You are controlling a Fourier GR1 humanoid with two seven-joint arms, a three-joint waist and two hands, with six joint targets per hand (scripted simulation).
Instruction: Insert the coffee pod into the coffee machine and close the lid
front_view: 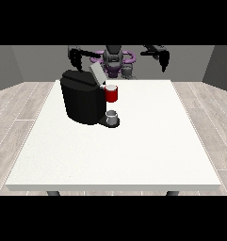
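A black coffee machine (82, 100) stands on the left part of the white table (133, 150). Its grey lid (97, 73) is tilted up and open. Its red front part (111, 94) faces right. A small grey pod-like cup (112, 115) sits on the machine's base below the red part. The hand at the view's left (77, 57) hangs above and behind the machine, fingers pointing down. The hand at the view's right (164, 59) is raised at the far right, away from everything, fingers hanging down.
The robot's torso (114, 59) stands behind the table's far edge. Wooden floor surrounds the table. White tabletop stretches to the right of and in front of the machine.
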